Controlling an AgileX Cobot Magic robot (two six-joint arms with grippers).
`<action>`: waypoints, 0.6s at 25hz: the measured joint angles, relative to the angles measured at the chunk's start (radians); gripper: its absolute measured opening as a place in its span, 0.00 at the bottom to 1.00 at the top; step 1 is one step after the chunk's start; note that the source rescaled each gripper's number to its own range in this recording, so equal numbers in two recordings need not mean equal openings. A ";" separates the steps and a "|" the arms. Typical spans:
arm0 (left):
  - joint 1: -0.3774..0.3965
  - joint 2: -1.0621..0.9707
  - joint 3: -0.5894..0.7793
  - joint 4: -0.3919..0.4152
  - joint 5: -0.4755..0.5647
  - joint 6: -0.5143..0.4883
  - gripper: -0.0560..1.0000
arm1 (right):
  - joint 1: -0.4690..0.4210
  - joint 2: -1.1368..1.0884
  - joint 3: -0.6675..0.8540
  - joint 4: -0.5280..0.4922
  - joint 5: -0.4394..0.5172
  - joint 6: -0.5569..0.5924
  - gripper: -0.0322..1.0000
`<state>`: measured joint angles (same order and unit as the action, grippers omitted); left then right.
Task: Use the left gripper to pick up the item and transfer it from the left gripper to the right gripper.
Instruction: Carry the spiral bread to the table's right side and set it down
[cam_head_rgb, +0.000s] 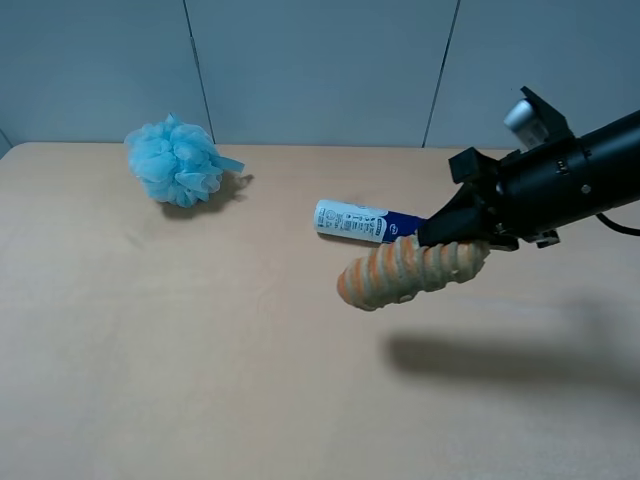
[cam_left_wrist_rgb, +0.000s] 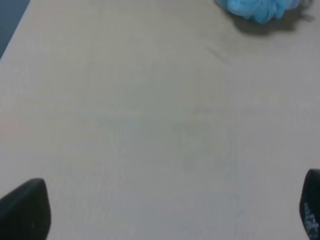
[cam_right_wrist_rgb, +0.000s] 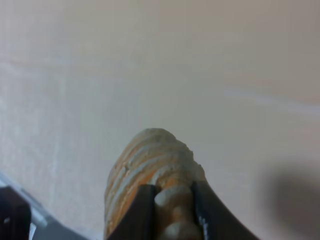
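One striped roll (cam_head_rgb: 410, 272), pinched in right end effector (cam_head_rgb: 440, 238), held aloft

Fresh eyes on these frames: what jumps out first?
The right tool, on the right side of the scene, holds the orange-and-tan ribbed roll clamped in mid-air over the table. Behind the roll a white-and-blue tube lies flat, and a fluffy light-blue bath puff sits far left near the wall.
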<state>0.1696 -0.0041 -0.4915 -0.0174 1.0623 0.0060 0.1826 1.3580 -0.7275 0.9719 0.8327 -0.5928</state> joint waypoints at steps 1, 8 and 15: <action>0.000 0.000 0.000 0.000 0.000 0.000 1.00 | -0.043 0.000 0.000 -0.019 0.023 -0.004 0.03; 0.000 0.000 0.000 0.000 0.000 -0.006 1.00 | -0.278 0.093 -0.037 -0.075 0.204 -0.099 0.03; 0.000 0.000 0.000 0.000 0.000 0.000 1.00 | -0.342 0.298 -0.196 -0.085 0.310 -0.159 0.03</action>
<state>0.1696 -0.0041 -0.4915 -0.0174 1.0623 0.0060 -0.1594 1.6559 -0.9231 0.8866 1.1427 -0.7521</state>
